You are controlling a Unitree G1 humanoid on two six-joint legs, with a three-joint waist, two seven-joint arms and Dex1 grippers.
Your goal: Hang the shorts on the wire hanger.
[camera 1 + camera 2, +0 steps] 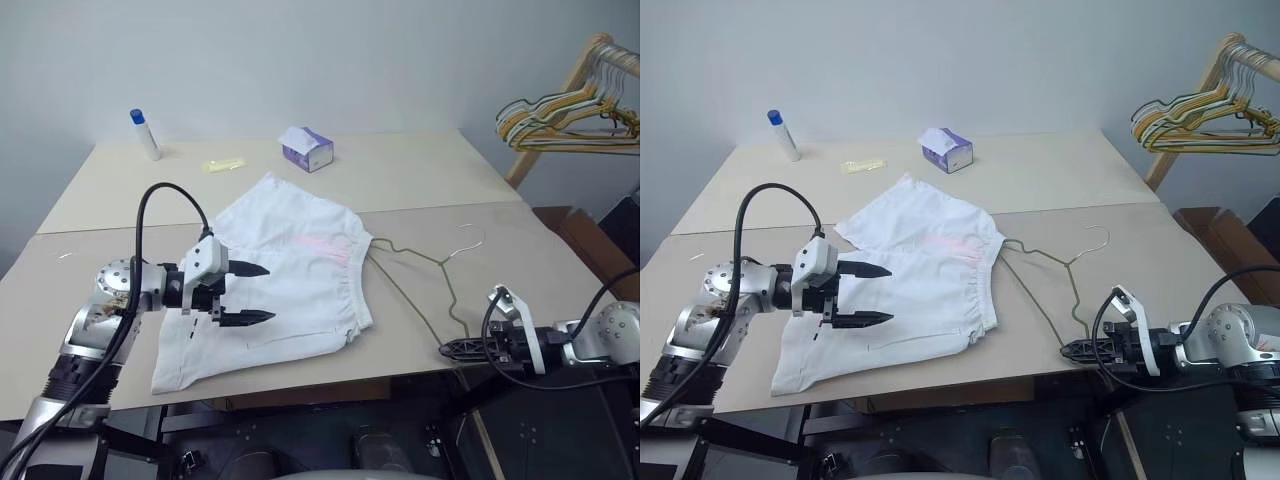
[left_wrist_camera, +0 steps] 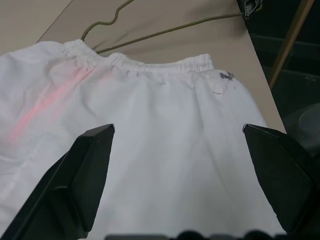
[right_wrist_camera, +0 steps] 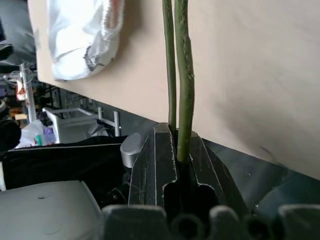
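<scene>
step: right gripper [image 1: 1068, 351] pinches wire hanger [image 1: 1050, 300] end at table edge
left gripper [image 1: 878, 294]: jaws wide, empty, over shorts [image 1: 910, 290]
next: likely grip waistband, feed hanger inside

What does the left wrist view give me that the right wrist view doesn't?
Left wrist view alone: the left gripper open over the shorts, plus most of the gathered waistband and the pink print.

Right wrist view alone: the right gripper shut on the wire hanger at the table edge, close up.

Both: the shorts, the green hanger wire and the tan tabletop.
</scene>
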